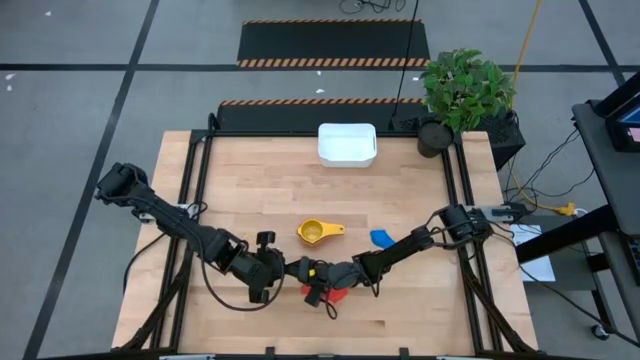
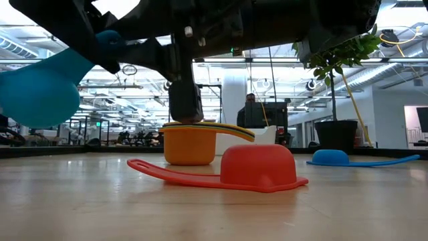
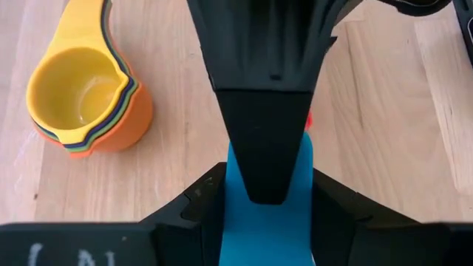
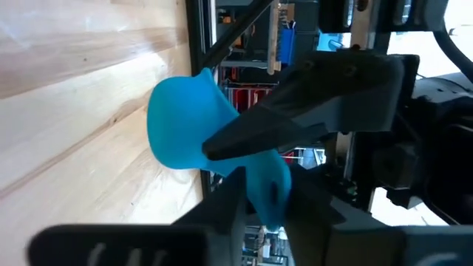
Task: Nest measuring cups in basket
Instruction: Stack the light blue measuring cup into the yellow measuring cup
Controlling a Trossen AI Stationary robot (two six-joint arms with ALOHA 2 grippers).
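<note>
A: Status of the handover?

B: Both grippers met at lower centre of the high view. The left gripper (image 1: 278, 268) was clenched on the light-blue cup (image 4: 185, 118). The right gripper (image 4: 262, 193) was closing its fingers on the cup's handle from both sides. The cup hung clear of the table, at the left edge of the low view.

A: Orientation?

B: In the right wrist view the bowl sat centre-left. The handle ran down from it to lower centre, into the right gripper, so the long axis lay along that gripper's reach. In the left wrist view the handle also ran bottom to top between the left fingers (image 3: 199, 203). Which way the mouth faced could not be told.

A: How to finish the step well?

B: Judgement: the right grip should be firm before the left lets go, as a flat handle may pivot. The left should then open fully and back straight off, without dragging the bowl. The cup should be lifted before it travels, because the red cup (image 1: 335, 293) lay upside down right under the grippers.

A: Other items?

B: The stack (image 1: 312, 232), yellow on top, stood at centre, with its handle to the right. The dark-blue cup (image 1: 382, 238) lay just right of it. The basket (image 1: 347, 143) was at top centre, well apart from the cups.
</note>
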